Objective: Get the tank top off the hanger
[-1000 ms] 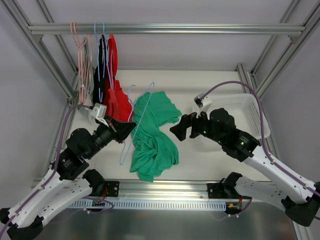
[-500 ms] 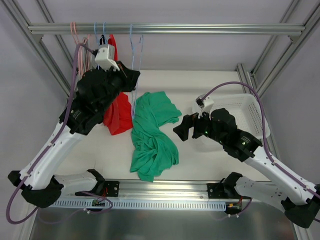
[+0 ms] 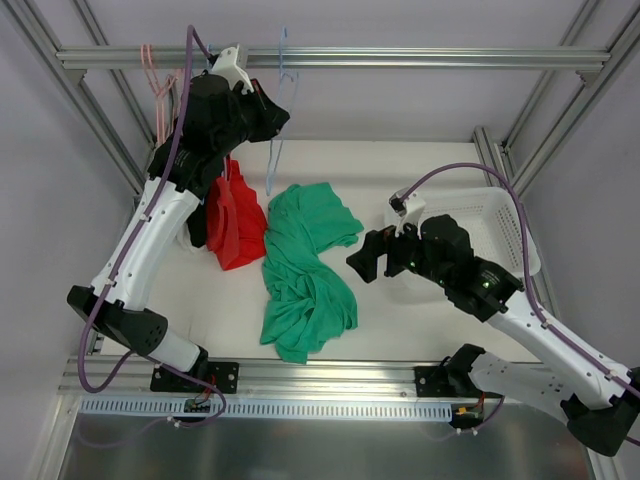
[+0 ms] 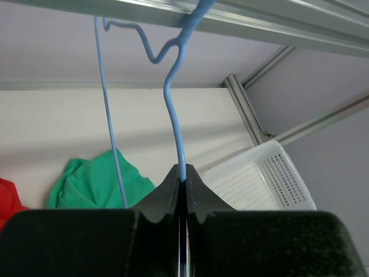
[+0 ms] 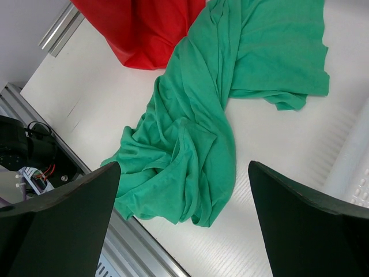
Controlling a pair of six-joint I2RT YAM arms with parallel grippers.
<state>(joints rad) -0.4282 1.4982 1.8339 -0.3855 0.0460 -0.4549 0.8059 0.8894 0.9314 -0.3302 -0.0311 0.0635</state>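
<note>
White tabletop [image 3: 420, 320] carries the green tank top [image 3: 305, 270], crumpled at centre, off the blue hanger [image 4: 176, 104]. At 11 o'clock the left gripper [image 4: 185, 176] pinches that hanger's wire; at 3 o'clock the right gripper [image 3: 365, 255] hovers, spread wide.

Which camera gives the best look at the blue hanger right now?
The left wrist view: the blue hanger fills the middle, one side pinched in the shut left hand, hook at the rail. The top view shows only a thin wire. The right wrist view misses it.
</note>
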